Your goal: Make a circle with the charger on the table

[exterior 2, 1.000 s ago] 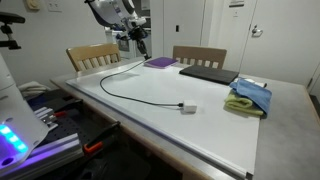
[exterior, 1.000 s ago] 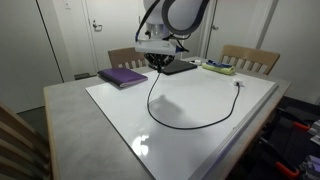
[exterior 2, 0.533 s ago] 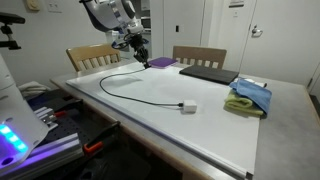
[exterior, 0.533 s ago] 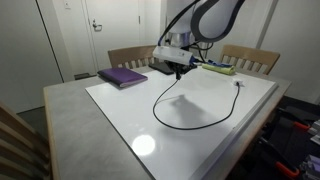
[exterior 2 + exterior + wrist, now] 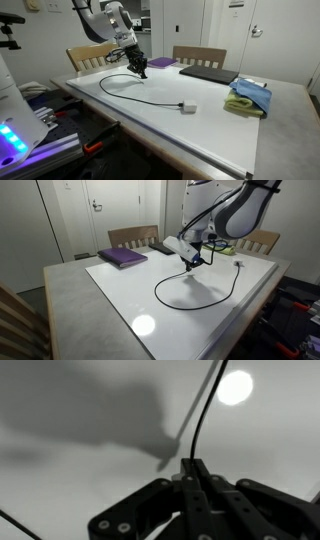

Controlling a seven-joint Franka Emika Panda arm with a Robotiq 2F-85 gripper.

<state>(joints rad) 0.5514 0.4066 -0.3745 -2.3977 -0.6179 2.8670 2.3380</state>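
The charger [image 5: 190,305] is a thin black cable that lies in an open loop on the white board of the table [image 5: 130,300]. One plug end [image 5: 238,264] rests near the board's far side. In an exterior view the white plug [image 5: 186,107] lies on the board and the cable [image 5: 125,90] curves back toward the arm. My gripper [image 5: 195,264] is shut on the other end of the charger, just above the board. The wrist view shows the fingers [image 5: 193,472] pressed together with the cable [image 5: 203,410] running out between them.
A purple book [image 5: 123,257] and a flat dark laptop [image 5: 208,72] lie at the board's back edge. A blue and green cloth [image 5: 249,97] sits on the white board's edge. Wooden chairs [image 5: 92,56] stand behind the table.
My gripper has carried the charger's end away from the purple book and lower toward the board. The cable's curve has tightened into a rounder loop.
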